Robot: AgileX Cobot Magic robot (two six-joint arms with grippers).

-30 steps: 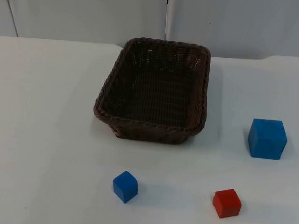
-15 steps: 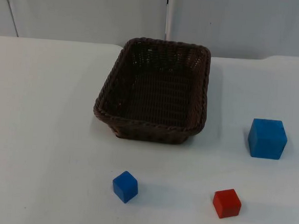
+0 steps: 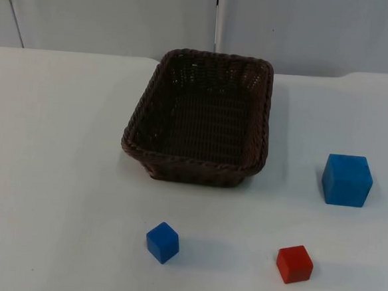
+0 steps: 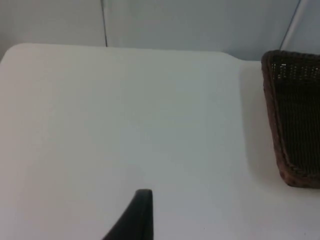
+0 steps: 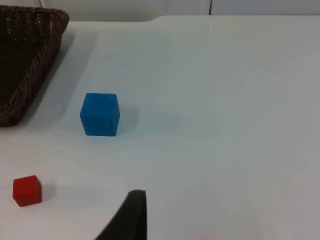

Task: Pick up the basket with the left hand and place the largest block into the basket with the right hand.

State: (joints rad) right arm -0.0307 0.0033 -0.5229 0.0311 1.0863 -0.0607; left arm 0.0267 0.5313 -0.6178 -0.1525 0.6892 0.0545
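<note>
Nothing has changed over the last second from what I see: basket (image 3: 199, 118), all three blocks and the top view look identical to a second ago and half a second ago. So the task hasn't started; basket not lifted, nothing placed.

The basket sits on the table (image 3: 52, 175), toward the wall (image 3: 110, 13), empty inside. Big blue block (image 3: 347, 180), the largest and so my target, is well to the right of the basket, on the table, apart from it. Small blue block (image 3: 162, 242) is in front of the basket, nearer the camera. Red block (image 3: 294, 264) is in front and right of the basket, between the two blue ones sideways.

Left gripper (image 4: 137, 215): one fingertip in its wrist view, over bare table, well left of the basket's rim (image 4: 272, 110). I cannot tell whether its fingers are spread or closed. Right gripper (image 5: 131, 215): one fingertip too, hanging back from the big blue block (image 5: 100, 114), red block (image 5: 27, 190) off to the side. Same, I cannot tell finger state. Neither touches anything.

My read: next the left goes to the basket rim, the right to the big blue block.

Surface: plain white top, matte, soft shadows. Behind it a grey partition with a vertical seam (image 3: 217, 20) right behind the basket.
</note>
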